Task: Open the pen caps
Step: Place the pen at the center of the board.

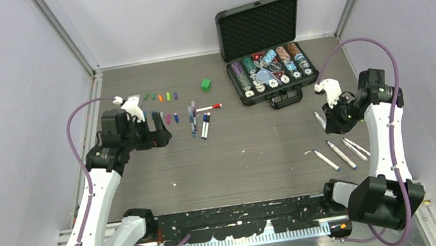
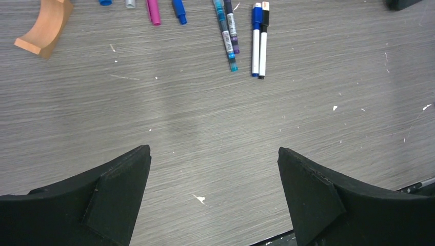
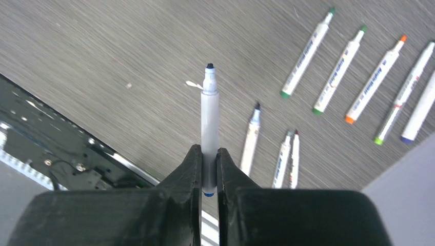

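Two capped pens [image 2: 256,46] lie straight ahead of left gripper [image 2: 213,149], long axes pointing away | its jaws wide, empty, the nearer arm | right gripper [image 3: 208,151] clamps uncapped pen [image 3: 209,102]

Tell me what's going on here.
The right hand is shut on a grey pen with its tip bare, held above the table. Other uncapped pens lie on the table nearby. The left hand is open and empty, over the table near a few capped pens and a row of loose caps.
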Robot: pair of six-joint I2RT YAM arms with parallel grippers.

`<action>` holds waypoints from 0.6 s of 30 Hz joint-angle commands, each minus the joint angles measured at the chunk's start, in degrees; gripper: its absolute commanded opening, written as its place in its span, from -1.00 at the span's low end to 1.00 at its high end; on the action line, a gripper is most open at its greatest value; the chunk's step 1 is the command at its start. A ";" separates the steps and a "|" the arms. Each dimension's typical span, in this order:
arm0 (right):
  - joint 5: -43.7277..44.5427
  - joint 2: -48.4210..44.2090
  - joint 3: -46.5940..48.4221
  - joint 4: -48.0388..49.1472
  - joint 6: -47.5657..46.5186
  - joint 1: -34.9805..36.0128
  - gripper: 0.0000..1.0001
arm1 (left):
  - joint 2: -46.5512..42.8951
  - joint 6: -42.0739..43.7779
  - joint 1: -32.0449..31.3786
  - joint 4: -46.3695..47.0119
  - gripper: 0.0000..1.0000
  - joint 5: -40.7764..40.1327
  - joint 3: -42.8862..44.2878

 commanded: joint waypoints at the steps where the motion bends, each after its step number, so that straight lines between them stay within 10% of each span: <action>1: 6.17 1.26 3.91 -2.33 -8.72 -2.76 -1.00 | -2.38 1.17 0.09 1.60 0.95 -1.36 -0.49; 18: 7.65 7.87 6.16 -4.10 -20.69 -14.77 -1.00 | -2.78 1.59 0.08 1.31 0.96 -3.28 -0.66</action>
